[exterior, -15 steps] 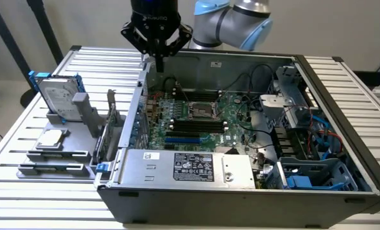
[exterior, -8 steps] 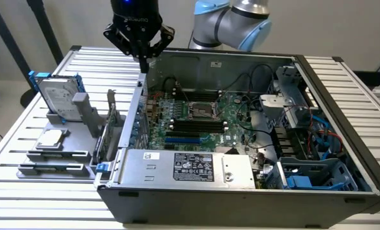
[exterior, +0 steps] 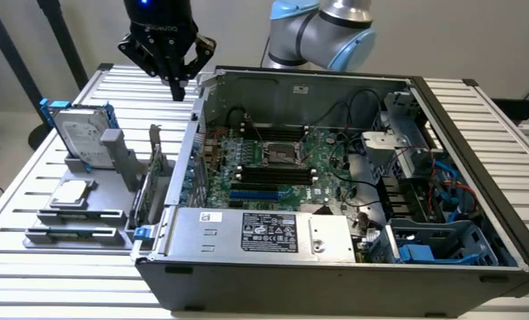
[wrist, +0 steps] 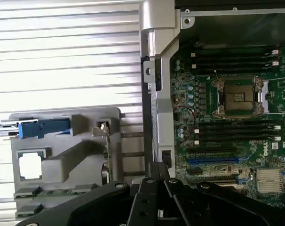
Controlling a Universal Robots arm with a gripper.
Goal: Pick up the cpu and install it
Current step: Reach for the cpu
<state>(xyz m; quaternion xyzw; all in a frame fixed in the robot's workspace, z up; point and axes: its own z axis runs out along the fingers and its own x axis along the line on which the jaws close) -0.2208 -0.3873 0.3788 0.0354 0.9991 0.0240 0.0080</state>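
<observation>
The cpu [exterior: 72, 193], a small square silver chip, lies flat in the grey holder [exterior: 78, 213] at the exterior view's left, in front of the upright hard drive. From above it is a bright square, the cpu [wrist: 30, 165]. My gripper [exterior: 177, 88] hangs high over the slatted table behind the holder, beside the far left corner of the open computer case, well apart from the chip. Its fingers are shut together with nothing between them; in the wrist view the gripper [wrist: 156, 168] points down beside the case wall. The bare motherboard socket [exterior: 278, 155] [wrist: 237, 97] stands open inside the case.
An open computer case [exterior: 478, 133] takes up the middle and the exterior view's right. A silver hard drive in a blue frame [exterior: 82, 137] stands upright on the holder, with a card [exterior: 155, 170] next to it. Bare slatted table [exterior: 33, 167] lies around the holder.
</observation>
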